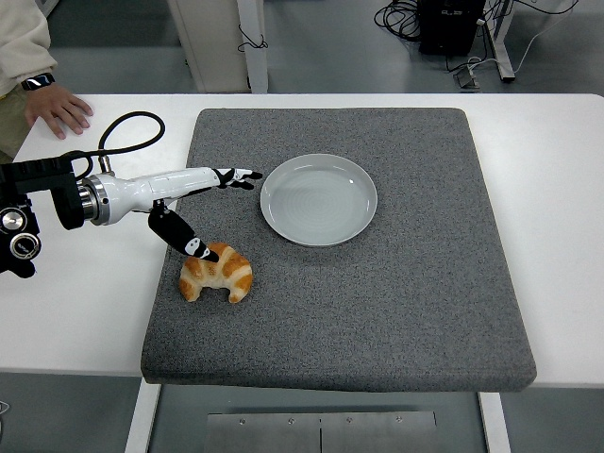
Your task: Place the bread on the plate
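A golden croissant lies on the grey mat near its front left corner. A pale grey plate sits on the mat behind and to the right of it, with nothing on it. My left hand reaches in from the left, low over the mat between the two. It is open: the fingers stretch out toward the plate's left rim, and the thumb points down, its tip at the croissant's top left. The right arm is out of sight.
A person's hand with a watch rests on the white table at the far left. A black cable loops from my left forearm over the table beside the mat.
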You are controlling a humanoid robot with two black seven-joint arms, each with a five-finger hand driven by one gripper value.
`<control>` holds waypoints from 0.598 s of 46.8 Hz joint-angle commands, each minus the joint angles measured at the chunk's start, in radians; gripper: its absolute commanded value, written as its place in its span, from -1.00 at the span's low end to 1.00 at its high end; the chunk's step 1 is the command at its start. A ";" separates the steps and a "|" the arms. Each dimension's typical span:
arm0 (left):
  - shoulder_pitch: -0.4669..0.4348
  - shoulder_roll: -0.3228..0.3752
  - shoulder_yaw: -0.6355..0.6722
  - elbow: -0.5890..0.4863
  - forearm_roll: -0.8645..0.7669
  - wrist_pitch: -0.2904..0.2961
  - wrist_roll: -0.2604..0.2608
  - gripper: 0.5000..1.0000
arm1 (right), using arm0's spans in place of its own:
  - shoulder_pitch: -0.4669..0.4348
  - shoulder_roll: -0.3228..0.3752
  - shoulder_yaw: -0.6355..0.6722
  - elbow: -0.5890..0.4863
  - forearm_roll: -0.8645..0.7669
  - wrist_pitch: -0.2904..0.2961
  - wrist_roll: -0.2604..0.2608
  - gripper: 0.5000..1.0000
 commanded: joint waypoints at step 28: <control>0.076 -0.008 0.003 0.001 0.158 0.048 -0.003 0.87 | 0.000 0.000 0.000 0.000 0.000 0.000 0.000 1.00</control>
